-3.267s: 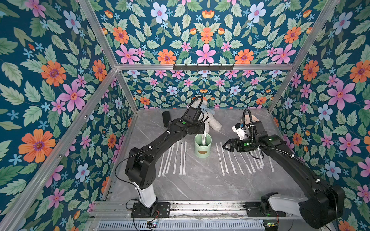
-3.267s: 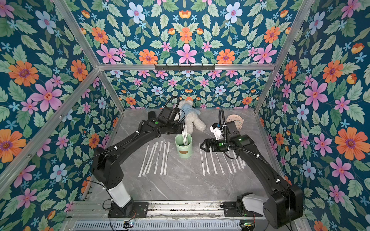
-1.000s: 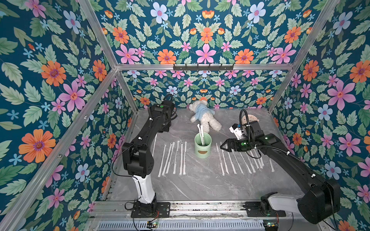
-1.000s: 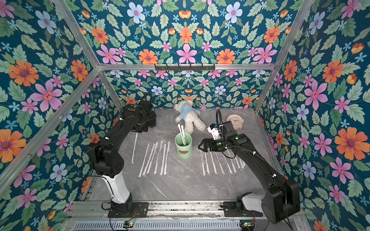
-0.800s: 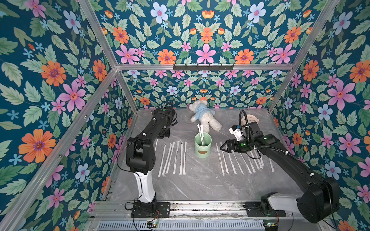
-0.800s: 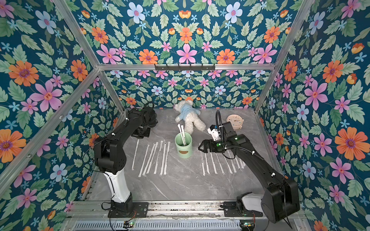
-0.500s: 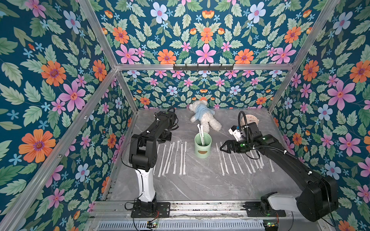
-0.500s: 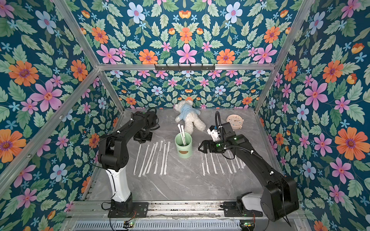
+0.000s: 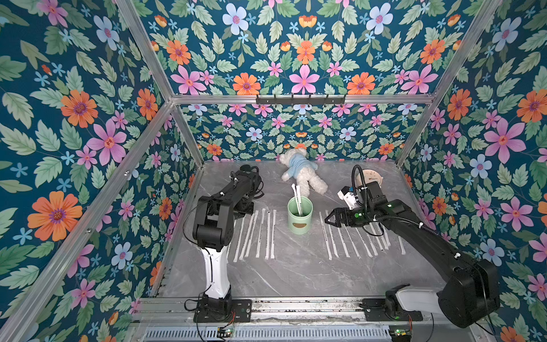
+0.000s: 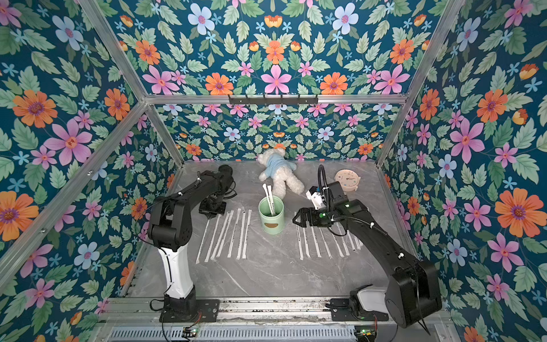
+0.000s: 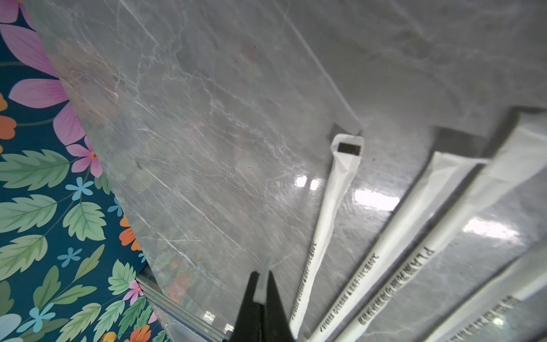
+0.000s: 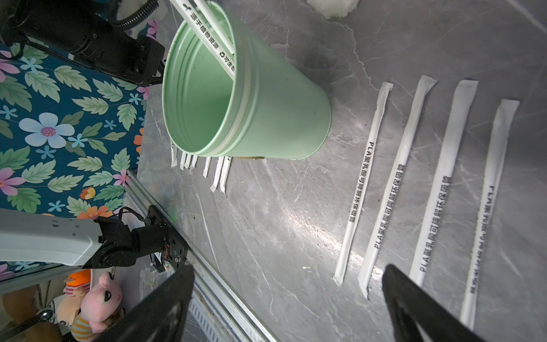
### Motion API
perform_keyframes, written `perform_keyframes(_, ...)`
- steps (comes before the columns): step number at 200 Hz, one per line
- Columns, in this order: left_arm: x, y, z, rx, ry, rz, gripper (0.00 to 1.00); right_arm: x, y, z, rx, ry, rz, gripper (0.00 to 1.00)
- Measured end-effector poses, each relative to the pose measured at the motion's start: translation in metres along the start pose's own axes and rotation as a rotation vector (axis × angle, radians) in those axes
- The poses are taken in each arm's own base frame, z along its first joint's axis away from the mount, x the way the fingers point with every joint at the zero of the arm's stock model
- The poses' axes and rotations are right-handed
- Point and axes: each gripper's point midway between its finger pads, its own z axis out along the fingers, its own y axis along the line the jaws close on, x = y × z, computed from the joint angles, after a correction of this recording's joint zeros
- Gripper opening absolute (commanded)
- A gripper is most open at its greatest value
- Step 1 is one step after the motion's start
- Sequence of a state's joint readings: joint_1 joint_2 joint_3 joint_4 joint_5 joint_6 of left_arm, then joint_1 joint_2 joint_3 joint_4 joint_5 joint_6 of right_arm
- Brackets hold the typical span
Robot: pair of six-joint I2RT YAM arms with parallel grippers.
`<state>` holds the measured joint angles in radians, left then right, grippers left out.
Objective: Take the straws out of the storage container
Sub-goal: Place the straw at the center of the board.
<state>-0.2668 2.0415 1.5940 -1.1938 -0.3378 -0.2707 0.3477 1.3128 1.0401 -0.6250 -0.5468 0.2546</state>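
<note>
Straws point(image 9: 297, 197) not yet taken out, two as far as I can tell, lean against the far rim of the storage container point(image 9: 299, 222). It stands upright at the centre of the frame in both top views, between two rows of straws already laid flat on the worktop point(image 9: 290, 275). The left claw point(image 11: 262, 284) is clamped shut on the end of one straw point(image 10: 204, 239), seen as a pale strip between its tips. It sits low at the left end of the left row point(image 9: 267, 234), likely so that this straw goes down parallel to its neighbours and clear of them. The right claw point(image 9: 328, 220) is spread wide and empty, just right of the container and above the right row point(image 9: 326, 237). It points at the container, a sensible stance for reaching the leaning tops next.
</note>
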Motion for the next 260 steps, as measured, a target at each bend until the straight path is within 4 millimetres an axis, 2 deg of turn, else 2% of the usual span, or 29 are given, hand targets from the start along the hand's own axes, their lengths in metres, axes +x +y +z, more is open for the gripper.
perform_keyframes(148,-0.004,0.004,0.011,0.005,-0.005,-0.022,0.21,-0.003,0.001,0.001,-0.003,0.002,0.005,0.99)
perform_keyframes(173,-0.005,0.006,0.009,0.006,-0.013,-0.027,0.24,-0.004,0.001,0.001,-0.004,0.0,0.007,0.99)
perform_keyframes(206,-0.006,0.008,0.004,0.006,-0.026,-0.034,0.24,-0.006,0.003,0.0,-0.009,-0.004,0.004,0.99)
perform_keyframes(219,-0.009,0.011,-0.003,0.01,-0.044,-0.044,0.24,-0.007,0.004,-0.001,-0.01,-0.006,0.002,0.99)
perform_keyframes(234,-0.016,0.017,-0.02,0.025,-0.097,-0.074,0.23,-0.007,0.004,-0.001,-0.01,-0.005,0.002,0.99)
perform_keyframes(260,-0.033,0.023,-0.08,0.103,-0.288,-0.143,0.24,-0.007,0.004,-0.001,-0.01,-0.006,0.002,0.99)
